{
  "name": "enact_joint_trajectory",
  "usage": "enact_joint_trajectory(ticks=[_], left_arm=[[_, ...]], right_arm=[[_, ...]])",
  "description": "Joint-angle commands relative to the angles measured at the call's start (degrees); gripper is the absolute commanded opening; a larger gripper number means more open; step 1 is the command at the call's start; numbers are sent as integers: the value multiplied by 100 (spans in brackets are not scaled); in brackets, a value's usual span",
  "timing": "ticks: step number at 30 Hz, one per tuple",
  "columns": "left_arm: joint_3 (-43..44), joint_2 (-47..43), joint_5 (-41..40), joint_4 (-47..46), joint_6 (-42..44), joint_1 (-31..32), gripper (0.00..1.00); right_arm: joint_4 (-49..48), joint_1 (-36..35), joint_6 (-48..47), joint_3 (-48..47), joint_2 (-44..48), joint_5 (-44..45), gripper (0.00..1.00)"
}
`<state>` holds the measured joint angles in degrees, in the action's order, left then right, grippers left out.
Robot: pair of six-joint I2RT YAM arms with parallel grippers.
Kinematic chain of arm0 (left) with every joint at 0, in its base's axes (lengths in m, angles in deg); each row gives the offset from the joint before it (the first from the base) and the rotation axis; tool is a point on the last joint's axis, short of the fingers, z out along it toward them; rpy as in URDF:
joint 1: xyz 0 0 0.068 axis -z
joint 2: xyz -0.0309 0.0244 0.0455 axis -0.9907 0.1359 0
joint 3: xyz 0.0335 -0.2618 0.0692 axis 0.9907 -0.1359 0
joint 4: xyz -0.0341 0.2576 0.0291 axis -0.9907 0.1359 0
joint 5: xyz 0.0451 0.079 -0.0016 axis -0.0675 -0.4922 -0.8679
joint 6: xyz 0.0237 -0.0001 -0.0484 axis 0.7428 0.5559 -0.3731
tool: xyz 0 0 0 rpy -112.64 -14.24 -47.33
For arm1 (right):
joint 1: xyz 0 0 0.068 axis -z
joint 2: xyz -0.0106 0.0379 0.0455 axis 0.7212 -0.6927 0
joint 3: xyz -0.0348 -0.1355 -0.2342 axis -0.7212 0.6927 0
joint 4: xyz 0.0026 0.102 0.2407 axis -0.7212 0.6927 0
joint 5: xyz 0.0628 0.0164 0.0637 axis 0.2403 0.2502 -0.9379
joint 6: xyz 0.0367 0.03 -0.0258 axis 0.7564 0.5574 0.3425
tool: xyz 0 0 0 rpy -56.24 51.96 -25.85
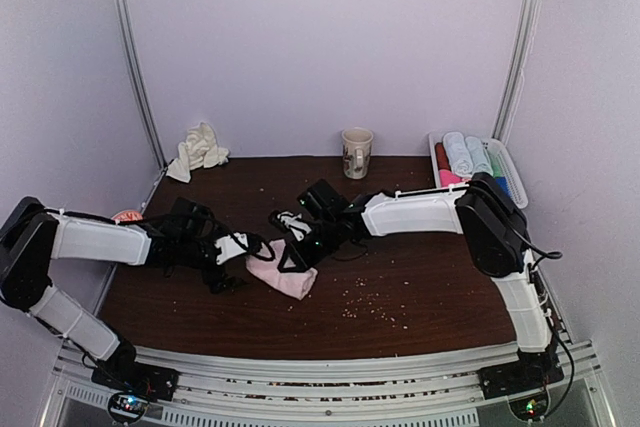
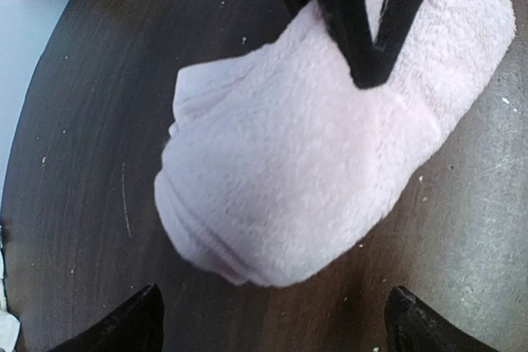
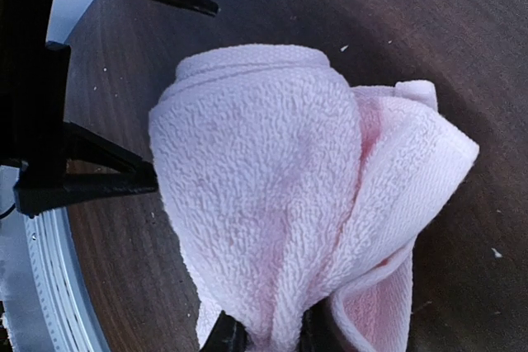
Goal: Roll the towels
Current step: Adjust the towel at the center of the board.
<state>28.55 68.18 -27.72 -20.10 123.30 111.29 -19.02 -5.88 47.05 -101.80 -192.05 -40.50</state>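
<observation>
**On the dark table (image 1: 440,277): one towel rolled, one waiting**

At the far left corner the cream-white towel (image 1: 200,150) lies in a crumpled heap, unrolled and well apart from both arms. Nearer, the left gripper (image 1: 228,250) has its jaws spread wide and holds nothing. Its fingertips stand either side of one end of the pale pink towel (image 1: 283,275) without touching it.

That towel lies mid-table as a short, fat roll, so I judge this half of the job nearly done. The right wrist view shows loose layers at one end, so the roll looks slack rather than tight. Its long axis runs diagonally, from the far-left end facing the left gripper to the near-right end.

Just left of centre, the right gripper (image 1: 300,250) has its jaws drawn narrow, pinching a fold of the pink cloth. Further right, by the back wall, stand a mug (image 1: 357,152) and a basket (image 1: 512,172) of rolled towels.
</observation>
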Motion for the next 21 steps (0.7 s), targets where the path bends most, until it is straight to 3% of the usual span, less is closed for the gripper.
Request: enact_joint_trajectory(ticks=[1,11,15,21], left_arm=[[-290,-130,-446,-967,-173,298,95],[-443,-172,-1027,-1555,-166,686,96],[-327,84,-1268,-1606,-176,771,96],[-329,-168,-932,-1773,-140,768,96]], right_arm=[[-562,8,405,154,-216,-692,0],[-1321,9,942,349,-370,-1371,4],[-1246,4,940,351,-335,-1211,7],[-1483,9,1093,449,-347,-1626,7]])
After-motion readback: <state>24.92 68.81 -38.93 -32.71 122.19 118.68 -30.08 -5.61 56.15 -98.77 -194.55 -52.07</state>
